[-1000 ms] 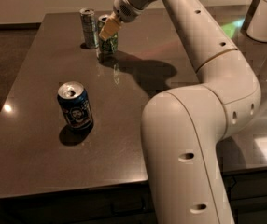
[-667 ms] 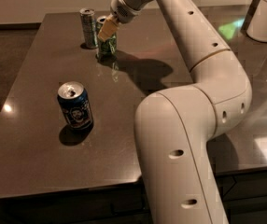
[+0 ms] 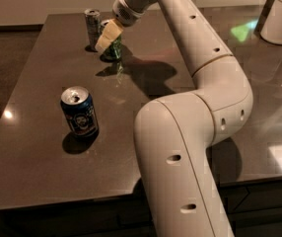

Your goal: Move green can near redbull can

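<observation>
Gripper (image 3: 105, 38) is out at the far left of the dark table (image 3: 37, 152), right up against the green can (image 3: 115, 48), its pale tip crossing the near-left face of the can. The claw is open and slack beside the can, not clamped on it. The green can looks upright and down on the tabletop, its reflection just below it. It stands just to the right of, and slightly nearer than, the slim redbull can (image 3: 92, 24), close but seemingly not touching. That's the pairing the task wants, so I read this as the placement end of the job. The arm (image 3: 195, 53) reaches in from the near right, which keeps it off the redbull can. The blue can (image 3: 80, 113) stands well apart at the near left, out of the way. Any pull-back should go up and right, so neither can gets tipped.
</observation>
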